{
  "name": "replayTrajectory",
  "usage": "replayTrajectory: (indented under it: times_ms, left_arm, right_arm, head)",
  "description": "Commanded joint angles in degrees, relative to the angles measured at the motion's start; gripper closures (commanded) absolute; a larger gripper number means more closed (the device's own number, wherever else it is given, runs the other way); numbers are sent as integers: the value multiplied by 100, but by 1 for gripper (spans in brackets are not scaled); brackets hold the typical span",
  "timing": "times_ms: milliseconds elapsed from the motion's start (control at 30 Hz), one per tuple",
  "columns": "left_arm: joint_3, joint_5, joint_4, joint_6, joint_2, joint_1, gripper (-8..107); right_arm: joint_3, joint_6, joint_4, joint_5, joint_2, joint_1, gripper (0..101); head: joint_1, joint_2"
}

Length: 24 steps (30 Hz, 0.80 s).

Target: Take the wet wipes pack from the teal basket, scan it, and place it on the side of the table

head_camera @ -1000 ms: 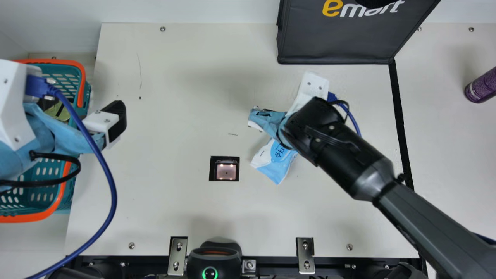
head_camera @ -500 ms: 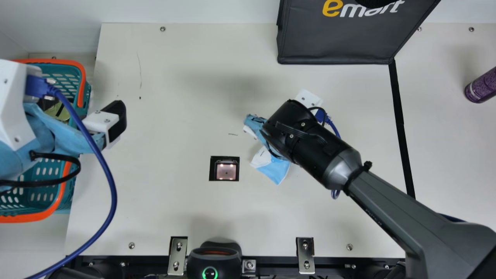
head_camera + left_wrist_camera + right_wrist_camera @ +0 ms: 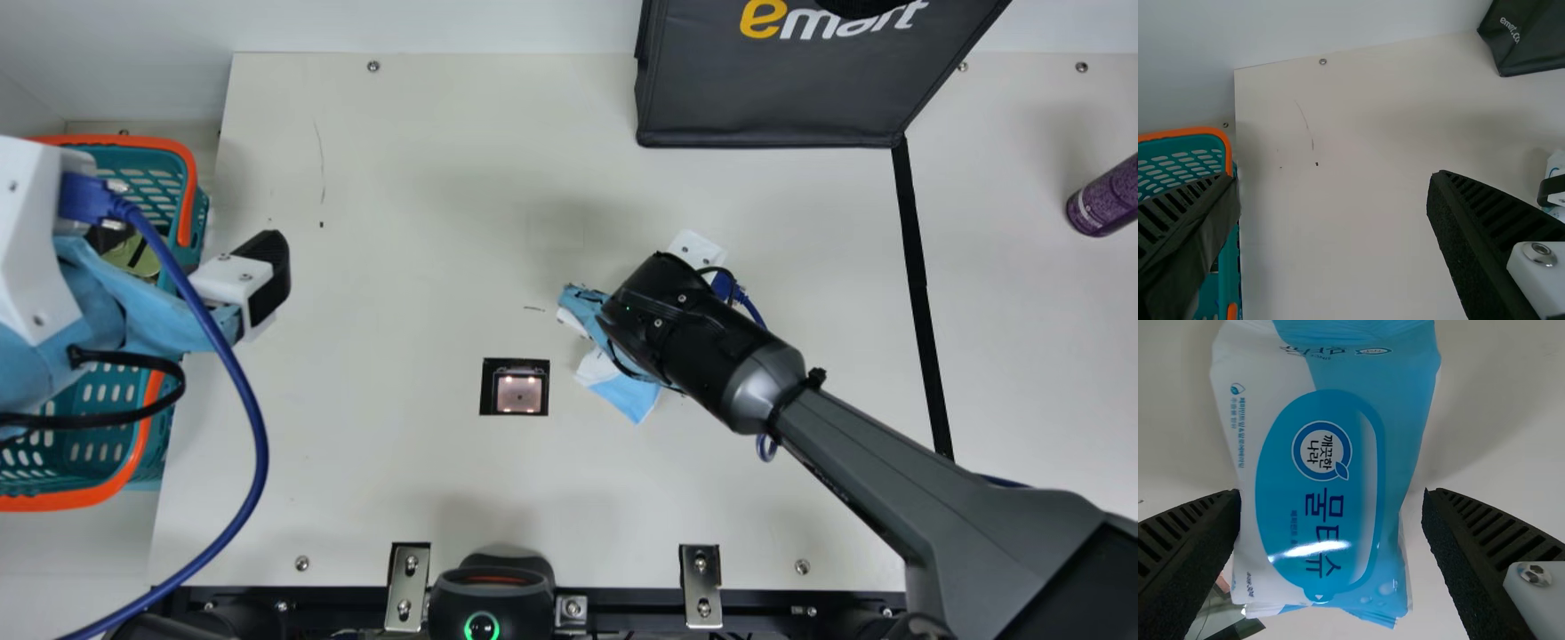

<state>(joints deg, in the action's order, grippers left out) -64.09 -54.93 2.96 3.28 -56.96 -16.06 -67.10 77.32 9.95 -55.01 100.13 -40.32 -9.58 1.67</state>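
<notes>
- Cream table (image 3: 382, 480): screw heads near its borders, a few dark scratches and specks. Black stripe (image 3: 925, 320) runs down it at 3 o'clock.
- Pale wall (image 3: 444, 27): behind, at 12.
- Right arm (image 3: 845, 444): comes in from 4 o'clock, its base end cut off by the frame, its wrist covering much of the pack.
- Black shopping bag (image 3: 765, 98): between 1 and 2, top cut off. Yellow and white lettering on the front, partly covered by something black.
- Teal basket (image 3: 187, 444): 9 o'clock, orange rim, cut off at the frame. Olive-green item (image 3: 133, 258) inside, mostly covered, kind unclear.
- Left gripper (image 3: 240, 284): 9 o'clock, over the basket side; fingers spread wide with nothing between.
- Right gripper (image 3: 584, 308): near centre, over the pack, fingers spread either side of it. Contact with the pack: can't tell.
- Wet wipes pack (image 3: 627, 396): on the table, at 3 from the scanner window. Blue and white, Korean print and a round logo facing up.
- Purple container (image 3: 1102, 200): between 2 and 3, cut off; small pale print, can or bottle unclear.
- Scanner window (image 3: 519, 392): 7 o'clock, lit, set in a black square.
</notes>
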Motion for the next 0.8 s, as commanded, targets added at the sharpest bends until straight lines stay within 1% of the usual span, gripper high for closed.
replayTrajectory:
  times_ms: [0,333,567,767]
  left_arm:
    - [0,0,0,0,0,0,9]
    - [0,0,0,0,0,0,9]
    - [0,0,0,0,0,0,9]
    - [0,0,0,0,0,0,9]
  right_arm:
    - [29,-20,24,107,11,10,6]
    - [177,-83,48,446,55,104,6]
    - [249,-100,47,614,52,130,53]
    - [254,-109,67,657,44,109,93]
  head:
    - [166,-9]
    - [166,-9]
    - [166,-9]
    - [166,-9]
